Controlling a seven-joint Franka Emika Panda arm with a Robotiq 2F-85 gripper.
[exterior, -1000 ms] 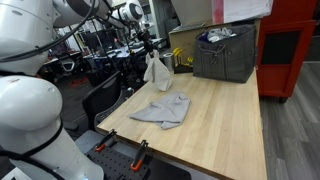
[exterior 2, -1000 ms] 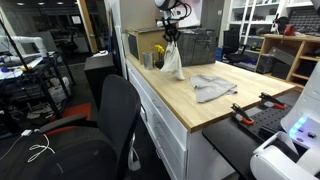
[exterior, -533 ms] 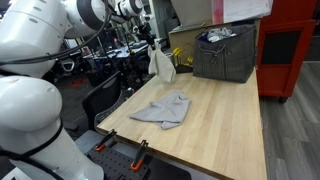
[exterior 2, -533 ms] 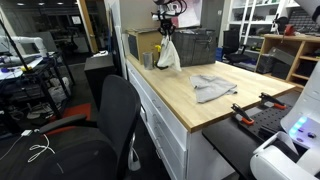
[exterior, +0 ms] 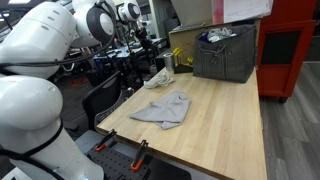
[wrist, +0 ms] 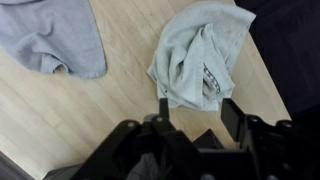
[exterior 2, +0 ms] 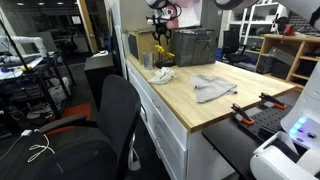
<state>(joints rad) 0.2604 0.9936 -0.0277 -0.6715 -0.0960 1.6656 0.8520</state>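
hovering with jaws apart and empty, the gripper (wrist: 198,110) hangs above a crumpled pale cloth (wrist: 195,60) on the wooden table (wrist: 100,115).

In the wrist view, the grey cloth (wrist: 50,35) off to one side of your gripper (wrist: 198,104) is cut off by the top and left edges. The gripper's own body fills the bottom edge, dark and out of focus. The crumpled cloth (wrist: 195,60) just ahead of the fingertips shows its folds, and its small patterned patch is visible along one of them. In an exterior view, your gripper (exterior 2: 161,33) is too small to show how the jaws stand. Beyond it, the bin (exterior: 228,60) holds a heap too small to identify.
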